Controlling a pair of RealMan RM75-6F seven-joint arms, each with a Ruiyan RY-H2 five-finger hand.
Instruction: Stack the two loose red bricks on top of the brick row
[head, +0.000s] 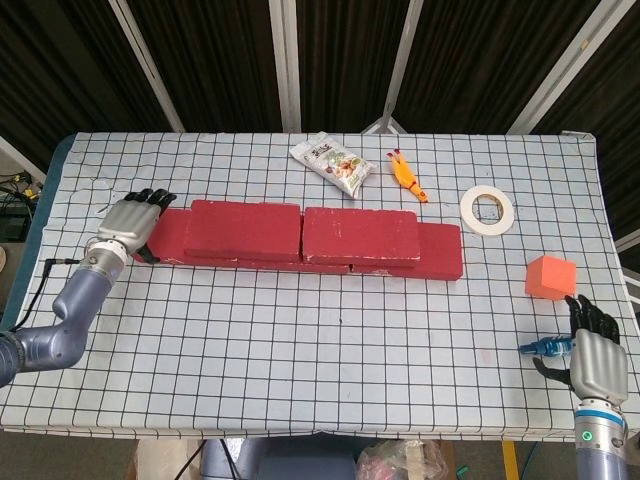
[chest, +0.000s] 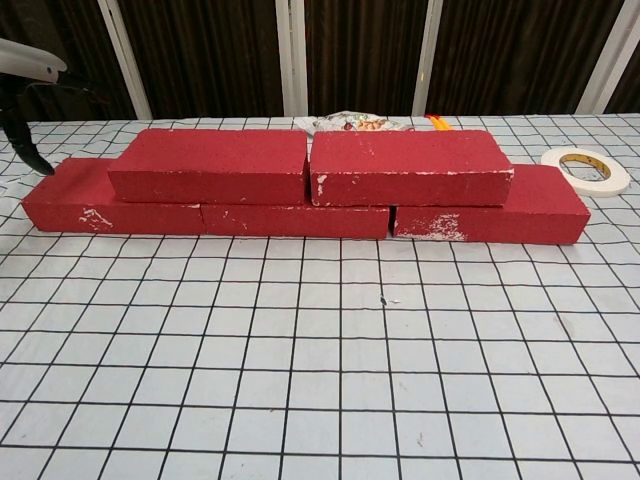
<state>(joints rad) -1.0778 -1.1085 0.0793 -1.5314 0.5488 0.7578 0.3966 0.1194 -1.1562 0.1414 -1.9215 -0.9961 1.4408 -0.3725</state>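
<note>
Both red bricks (chest: 310, 165) already sit side by side on top of the brick row (chest: 90, 205). The left hand (head: 130, 220) is open and empty beside the row's end. The job looks done.

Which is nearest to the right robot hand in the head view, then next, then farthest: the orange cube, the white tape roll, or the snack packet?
From the right robot hand:
1. Orange cube, just beyond it on the right side.
2. White tape roll, farther back.
3. Snack packet, at the far edge near the middle.
</note>
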